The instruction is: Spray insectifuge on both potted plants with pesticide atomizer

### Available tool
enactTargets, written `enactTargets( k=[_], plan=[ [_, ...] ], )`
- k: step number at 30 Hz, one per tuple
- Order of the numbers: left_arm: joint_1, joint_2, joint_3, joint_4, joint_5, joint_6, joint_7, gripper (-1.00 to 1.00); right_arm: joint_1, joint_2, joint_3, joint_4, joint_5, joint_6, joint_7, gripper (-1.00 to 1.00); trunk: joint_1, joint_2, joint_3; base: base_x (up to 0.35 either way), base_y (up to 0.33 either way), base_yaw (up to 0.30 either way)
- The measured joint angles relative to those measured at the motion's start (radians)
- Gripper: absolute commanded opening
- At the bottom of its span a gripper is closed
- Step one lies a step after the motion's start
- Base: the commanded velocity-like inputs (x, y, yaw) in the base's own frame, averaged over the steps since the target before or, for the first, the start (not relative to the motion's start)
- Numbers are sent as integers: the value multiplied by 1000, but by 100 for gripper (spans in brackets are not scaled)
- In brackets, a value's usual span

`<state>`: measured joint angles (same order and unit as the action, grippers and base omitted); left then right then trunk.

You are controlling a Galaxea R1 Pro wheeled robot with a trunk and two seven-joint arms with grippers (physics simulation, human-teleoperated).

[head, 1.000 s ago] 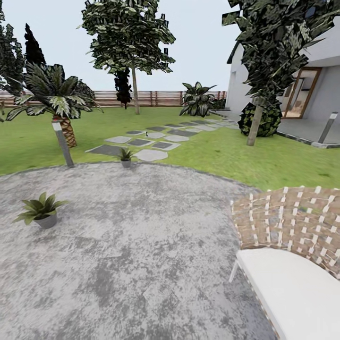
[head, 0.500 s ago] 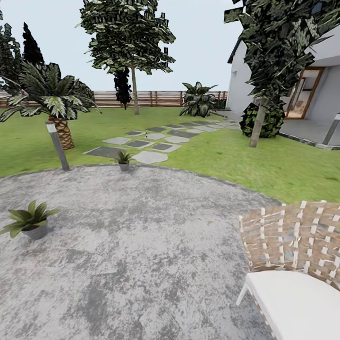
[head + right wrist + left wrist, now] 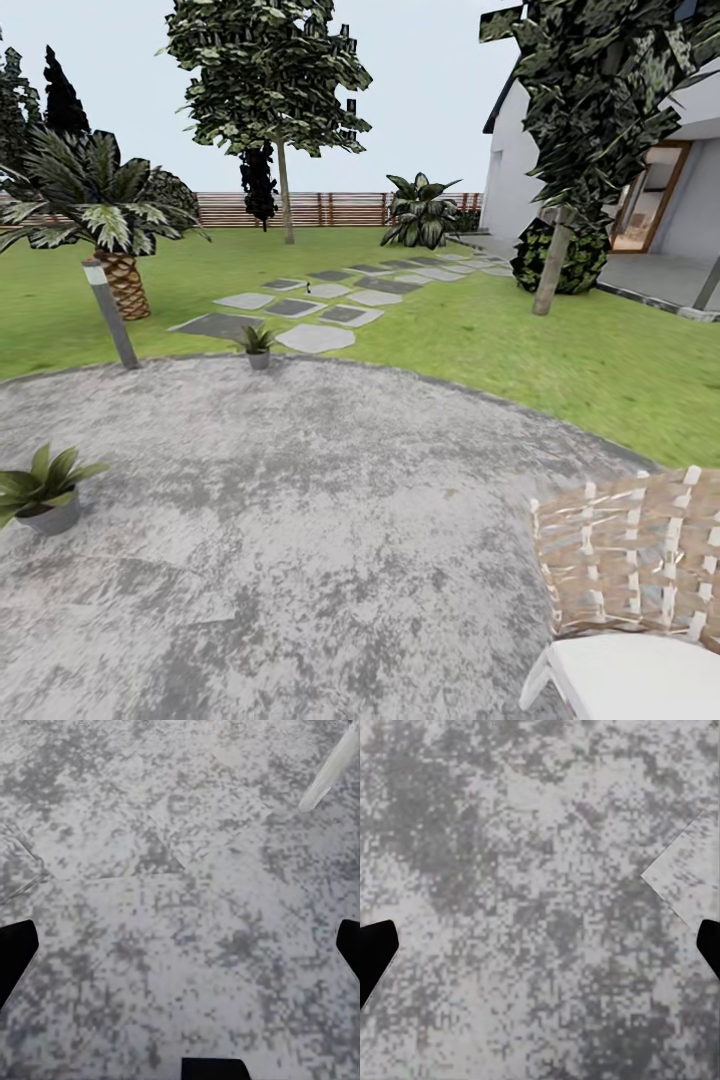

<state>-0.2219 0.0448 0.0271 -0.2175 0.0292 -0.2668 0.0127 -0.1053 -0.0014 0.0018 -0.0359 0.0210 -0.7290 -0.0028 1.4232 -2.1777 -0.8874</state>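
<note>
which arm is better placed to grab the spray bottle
Left, marginally: the bottle stands far off on the stepping stones, left of centre. The left end effector and right end effector both hang open.

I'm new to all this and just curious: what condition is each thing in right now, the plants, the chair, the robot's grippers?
Near potted plant: upright on the patio.
Far potted plant: upright at the patio's edge.
Wicker chair: upright, seat unoccupied.
Left gripper: open, holding nothing.
Right gripper: open, holding nothing.
</note>
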Motion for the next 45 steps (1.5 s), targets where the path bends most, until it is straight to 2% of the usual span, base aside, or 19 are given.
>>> enactTargets(
  k=[45],
  plan=[
    [0, 0, 0, 0, -1, 0, 0, 100, 0, 0, 0, 0, 0, 0, 0, 100, 0, 0, 0, 338, 0, 0]
  ],
)
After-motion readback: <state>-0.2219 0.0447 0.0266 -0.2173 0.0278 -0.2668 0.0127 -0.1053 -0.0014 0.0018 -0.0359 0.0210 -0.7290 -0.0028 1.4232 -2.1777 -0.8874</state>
